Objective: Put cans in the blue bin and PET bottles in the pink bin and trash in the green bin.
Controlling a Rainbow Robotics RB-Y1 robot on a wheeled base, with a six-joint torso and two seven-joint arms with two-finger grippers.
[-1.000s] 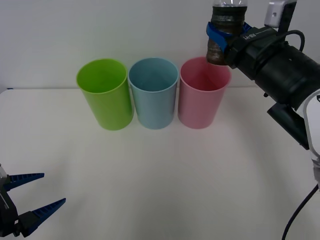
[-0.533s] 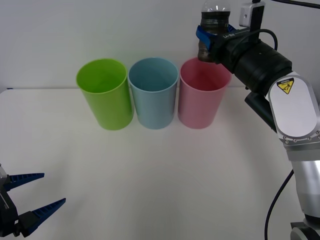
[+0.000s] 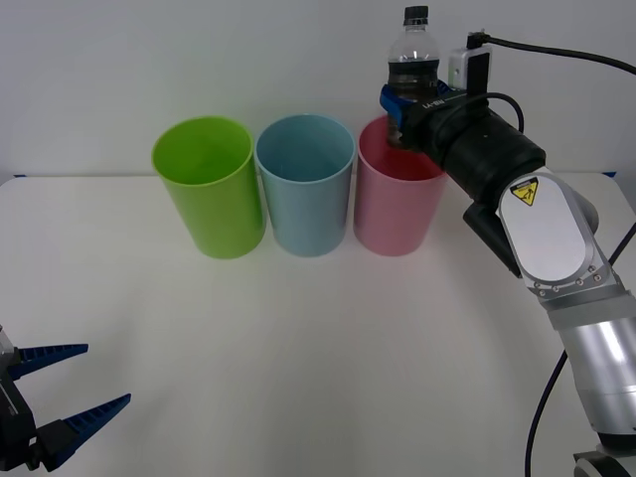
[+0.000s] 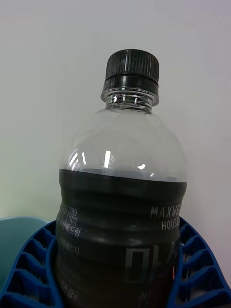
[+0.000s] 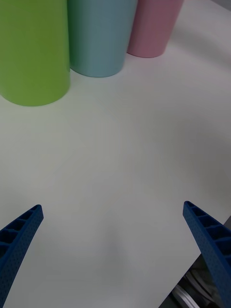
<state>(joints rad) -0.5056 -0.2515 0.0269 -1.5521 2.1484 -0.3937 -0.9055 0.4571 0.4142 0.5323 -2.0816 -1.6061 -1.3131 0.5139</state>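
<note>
My right gripper [image 3: 401, 111] is shut on the PET bottle [image 3: 411, 70], a clear bottle with dark brown liquid and a black cap, held upright over the mouth of the pink bin [image 3: 396, 199]. The right wrist view shows the PET bottle [image 4: 121, 202] close up between the blue fingers [image 4: 29, 269]. The blue bin [image 3: 305, 184] stands in the middle of the row and the green bin [image 3: 209, 187] at its left end. My left gripper [image 3: 70, 390] stays open low at the table's near left corner, far from the bins.
The three bins stand side by side at the back of the white table [image 3: 318, 348]. In the left wrist view the green bin [image 5: 31, 53], blue bin [image 5: 98, 33] and pink bin [image 5: 154, 24] stand beyond bare table. A black cable [image 3: 556, 55] trails from the right wrist.
My right gripper has carried the bottle leftward and lower, from up by the pink bin's right side to just above its rim. The left arm has not moved.
</note>
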